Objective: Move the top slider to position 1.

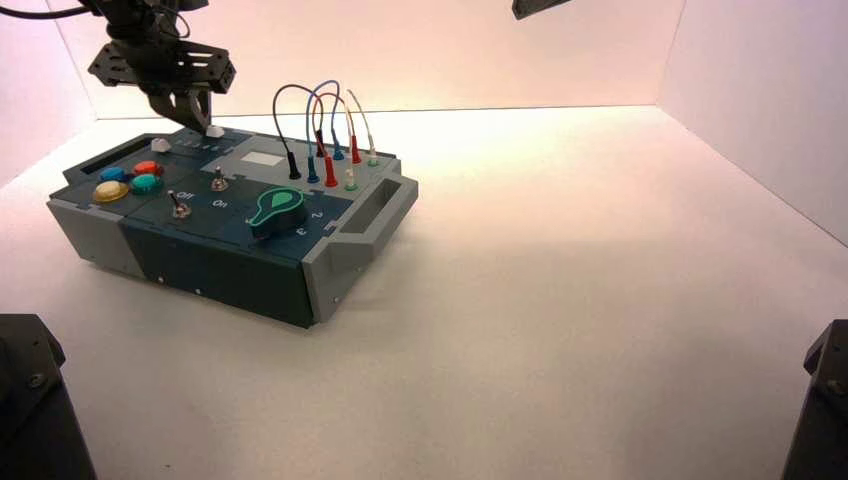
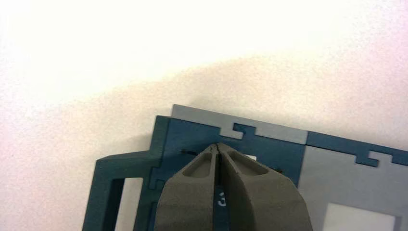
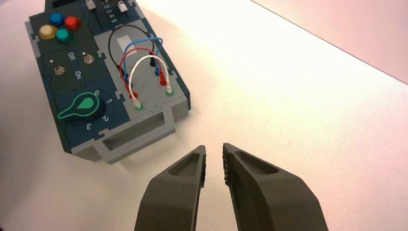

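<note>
My left gripper (image 1: 203, 122) is shut, with its tips down at the far back of the box (image 1: 200, 270), over the far slider slot. The top slider (image 1: 215, 131), a tiny white knob, sits right beside the fingertips on their right. In the left wrist view only a white sliver of it (image 2: 250, 157) shows past one finger (image 2: 250, 192), and a numeral 3 (image 2: 222, 199) shows between the fingers. The second white knob (image 1: 160, 145) is further left. The numeral 1 is not visible in the left wrist view. My right gripper (image 3: 214, 150) is open and empty, above the table to the right of the box.
The box also carries four coloured push buttons (image 1: 130, 180), two silver toggles (image 1: 198, 193), a green dial (image 1: 277, 210) and looped wires (image 1: 325, 130) plugged in at its right side. White walls stand behind and to the right.
</note>
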Controlling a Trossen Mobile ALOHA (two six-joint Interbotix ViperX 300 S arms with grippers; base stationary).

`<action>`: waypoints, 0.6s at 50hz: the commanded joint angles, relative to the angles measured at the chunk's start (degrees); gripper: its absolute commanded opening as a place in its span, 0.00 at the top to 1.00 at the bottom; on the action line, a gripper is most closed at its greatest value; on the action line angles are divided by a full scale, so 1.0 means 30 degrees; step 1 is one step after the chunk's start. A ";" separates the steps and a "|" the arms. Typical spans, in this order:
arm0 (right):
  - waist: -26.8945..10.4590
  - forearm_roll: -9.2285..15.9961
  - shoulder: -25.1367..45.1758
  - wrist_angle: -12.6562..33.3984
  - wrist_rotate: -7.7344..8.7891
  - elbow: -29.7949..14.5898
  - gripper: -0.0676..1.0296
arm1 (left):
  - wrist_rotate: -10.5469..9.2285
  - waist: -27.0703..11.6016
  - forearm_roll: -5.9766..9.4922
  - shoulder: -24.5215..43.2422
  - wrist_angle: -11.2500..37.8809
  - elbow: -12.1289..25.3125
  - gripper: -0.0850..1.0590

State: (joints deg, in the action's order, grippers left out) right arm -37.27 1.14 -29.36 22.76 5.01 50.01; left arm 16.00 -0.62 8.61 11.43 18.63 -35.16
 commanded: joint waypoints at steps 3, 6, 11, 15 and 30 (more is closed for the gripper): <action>0.0059 -0.0029 -0.0146 -0.0176 0.0059 -0.0205 0.74 | 0.0088 -0.0322 0.0029 -0.0879 -0.0029 0.0234 0.95; 0.0059 0.0000 -0.0176 -0.0176 0.0059 -0.0234 0.74 | 0.0088 -0.0322 0.0029 -0.1055 -0.0029 0.0205 0.95; 0.0088 0.0000 -0.0205 -0.0176 0.0059 -0.0234 0.74 | 0.0088 -0.0322 0.0029 -0.1318 -0.0029 0.0234 0.95; 0.0059 0.0000 -0.0205 -0.0146 0.0059 -0.0205 0.74 | 0.0088 -0.0264 0.0029 -0.1611 -0.0059 0.0264 0.95; 0.0059 0.0000 -0.0205 -0.0176 0.0029 -0.0205 0.74 | 0.0000 -0.0322 0.0205 -0.2314 -0.0059 0.0234 0.95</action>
State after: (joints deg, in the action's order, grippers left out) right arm -37.27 1.14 -29.36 22.76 5.01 50.10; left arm 16.00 -1.32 8.79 6.42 18.81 -35.16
